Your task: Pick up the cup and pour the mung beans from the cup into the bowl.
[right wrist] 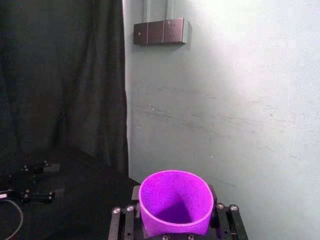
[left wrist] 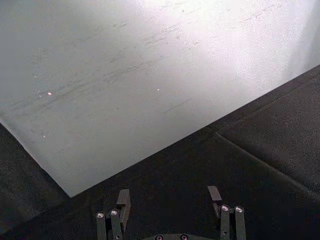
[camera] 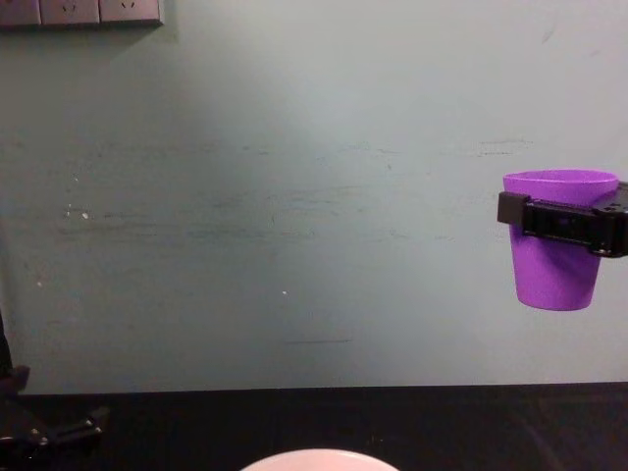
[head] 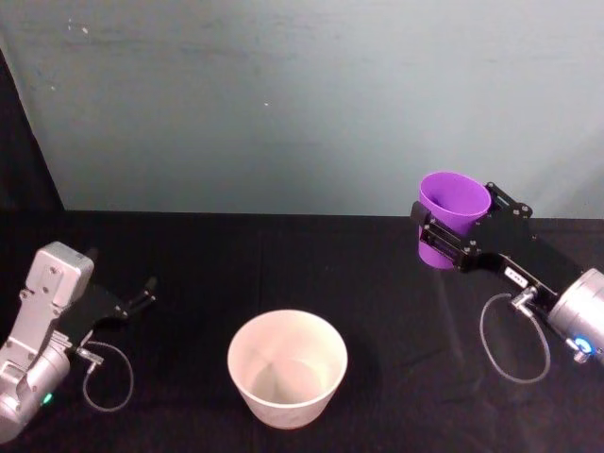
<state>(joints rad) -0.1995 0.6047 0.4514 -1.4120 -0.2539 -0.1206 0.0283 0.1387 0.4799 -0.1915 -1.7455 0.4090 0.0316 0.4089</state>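
- White and round, the bowl (head: pixel 283 408) sits on the black surface (head: pixel 311 264), close to the front, with its open side up. Its inside looks pale and smooth.
- From the chest view, just the top of the bowl's rim (camera: pixel 319 457) peeks up at the bottom edge.
- Off to the right of the bowl and farther back, the purple cup (head: pixel 455 198) hangs high in the air, well above the surface.
- The cup stands up straight, mouth on top, not tipped toward the bowl.
- The right pincer (head: pixel 456 215) has the cup. Its two black fingers press on the cup's sides just under the rim, one on each side.
- From the right wrist view, the cup (right wrist: pixel 175 200) shows its purple inside. I cannot tell what is in it.
- To the left of the bowl, the left pincer (left wrist: pixel 169 195) waits low, near the surface. Its fingers are spread wide apart and hold nothing.
- A thin see-through wire (head: pixel 514 342) makes a loop under the right arm, to the right of the bowl.
- Behind the bowl, past the far edge of the surface, stands a pale green wall (head: pixel 302 104).
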